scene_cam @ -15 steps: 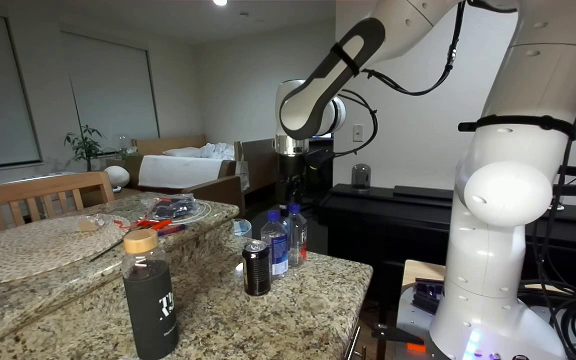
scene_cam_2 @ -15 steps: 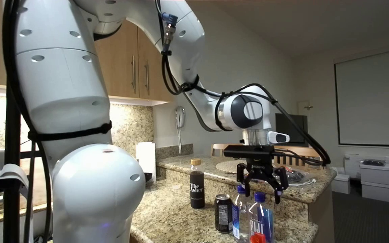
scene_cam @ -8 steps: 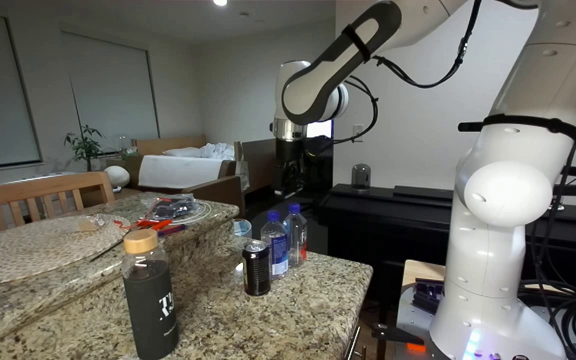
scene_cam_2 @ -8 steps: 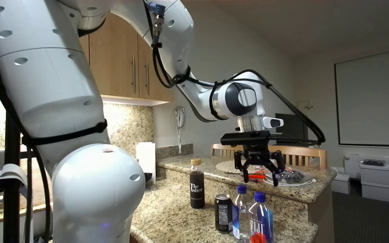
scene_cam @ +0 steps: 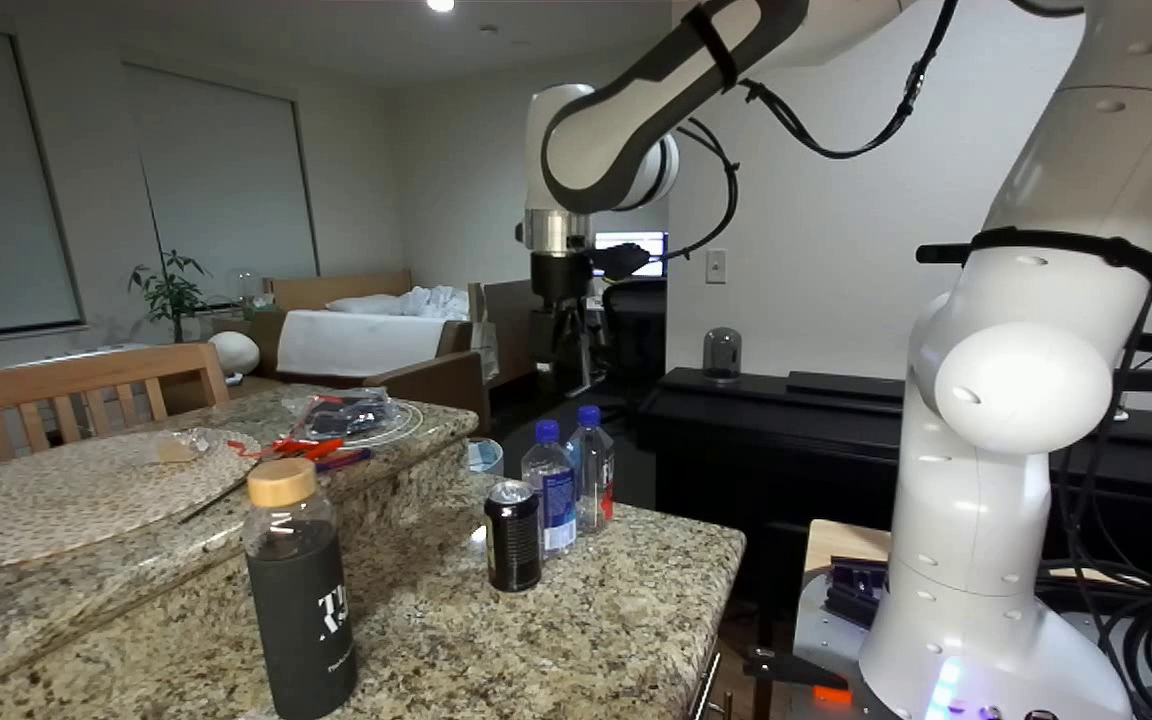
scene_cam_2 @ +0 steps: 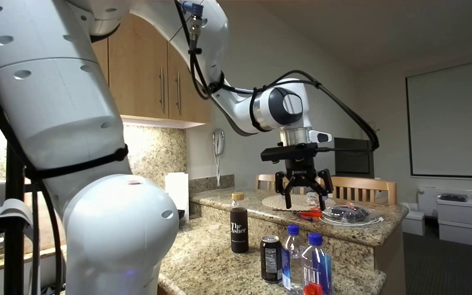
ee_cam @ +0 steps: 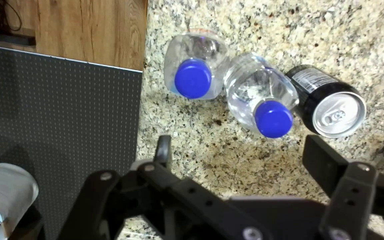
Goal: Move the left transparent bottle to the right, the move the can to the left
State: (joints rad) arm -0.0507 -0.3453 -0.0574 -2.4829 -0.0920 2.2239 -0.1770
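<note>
Two clear bottles with blue caps stand upright side by side on the granite counter. In both exterior views, the left transparent bottle point(scene_cam: 551, 495) point(scene_cam_2: 291, 260) is beside the can point(scene_cam: 513, 535) point(scene_cam_2: 271, 259), and the second clear bottle point(scene_cam: 592, 475) point(scene_cam_2: 317, 262) is on its far side. The wrist view runs the row the other way: second bottle point(ee_cam: 195, 75), middle bottle point(ee_cam: 262, 93), then the dark can point(ee_cam: 325, 100) with its silvery top. My gripper point(scene_cam_2: 305, 205) point(ee_cam: 239, 150) hangs above cap height, pointing down, its jaws wide apart around nothing.
A tall black bottle point(scene_cam: 301, 610) point(scene_cam_2: 239, 229) with a wooden cap stands farther along the counter. The raised granite ledge point(scene_cam_2: 371, 229) holds a woven mat point(scene_cam: 86, 490), orange-handled tools and bagged cables point(scene_cam_2: 348, 213). The counter's edge point(ee_cam: 142, 100) is close to the second bottle.
My gripper has risen from around cap height to above the bottles and shifted left in both exterior views, staying open. Both clear bottles and the can have not moved.
</note>
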